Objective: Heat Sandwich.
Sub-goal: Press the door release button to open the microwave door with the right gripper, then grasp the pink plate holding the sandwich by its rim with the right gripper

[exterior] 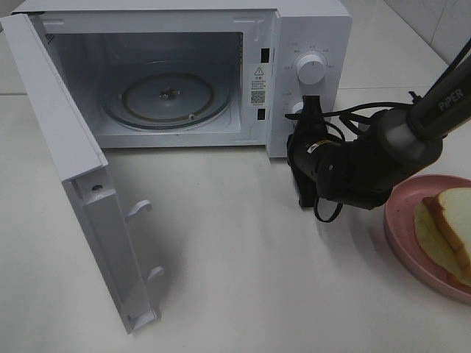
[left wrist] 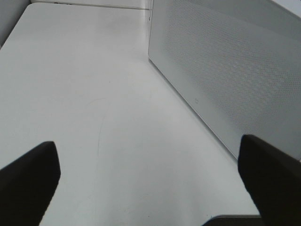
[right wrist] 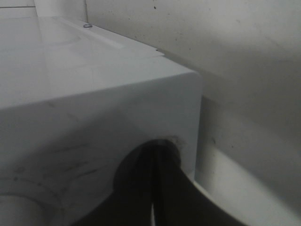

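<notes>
Sandwich (exterior: 447, 224) lies flat on the pink plate (exterior: 401, 237), on the desk (exterior: 235, 279) well to the right of the microwave (exterior: 324, 22) and a little in front of it. It is partly cut off by the picture edge. It looks like two slices stacked and offset, crust edge facing the microwave. The long axis seems to run front to back, roughly along the microwave's side wall, but the crop makes that uncertain.

My right hand (exterior: 310, 110) has its fingers pressed together and holds nothing. The tips are up against the microwave's control panel, just below the upper knob (exterior: 310, 68). The wrist view shows only the panel corner close up.

My left hand (left wrist: 148, 188) is spread wide and empty, low over bare desk beside a perforated white panel, probably the microwave's. It's not in the high view.

Step, as I judge it: the door (exterior: 81, 184) is already open, the glass turntable (exterior: 168, 99) is bare, and loading is not yet started.

The next move calls for taking my right hand off the panel and over to the plate, parting the fingers, gripping the plate rim or the sandwich, then carrying it level onto the turntable clear of the door frame.
</notes>
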Robot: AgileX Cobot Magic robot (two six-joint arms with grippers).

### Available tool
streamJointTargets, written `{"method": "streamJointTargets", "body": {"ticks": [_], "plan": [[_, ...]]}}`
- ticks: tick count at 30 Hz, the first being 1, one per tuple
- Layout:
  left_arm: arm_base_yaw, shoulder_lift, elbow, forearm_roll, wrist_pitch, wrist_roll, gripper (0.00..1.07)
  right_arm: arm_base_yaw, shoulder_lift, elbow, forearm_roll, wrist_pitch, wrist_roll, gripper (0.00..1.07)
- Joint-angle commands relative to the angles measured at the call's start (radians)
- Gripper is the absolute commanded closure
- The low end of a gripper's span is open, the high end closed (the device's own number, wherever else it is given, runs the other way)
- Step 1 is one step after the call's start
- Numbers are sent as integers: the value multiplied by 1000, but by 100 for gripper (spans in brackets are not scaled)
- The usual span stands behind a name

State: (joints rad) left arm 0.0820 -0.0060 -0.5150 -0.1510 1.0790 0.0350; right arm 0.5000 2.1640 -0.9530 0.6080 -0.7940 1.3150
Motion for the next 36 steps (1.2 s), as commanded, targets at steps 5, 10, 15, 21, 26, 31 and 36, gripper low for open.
{"method": "streamJointTargets", "body": {"ticks": [5,10,15,21,26,31,36], "plan": [[-5,-25,2,1,-12,0,9,-44,-12,-110,-59,-252,-20,107],[-5,-25,2,1,-12,0,9,-32,-39,-82,-56,-224,-22,107],[-5,-25,2,1,-12,0,9,-32,-64,-35,-82,-134,-17,107],[-5,-25,2,1,-12,0,9,-18,-86,28,-106,-82,-8,107],[-5,-20,2,1,-12,0,9,3,-135,101,-107,-13,-9,107],[-5,-18,2,1,-12,0,9,15,-175,153,-116,77,-13,107],[-5,-18,2,1,-12,0,9,15,-246,207,-127,148,-40,107]]}}
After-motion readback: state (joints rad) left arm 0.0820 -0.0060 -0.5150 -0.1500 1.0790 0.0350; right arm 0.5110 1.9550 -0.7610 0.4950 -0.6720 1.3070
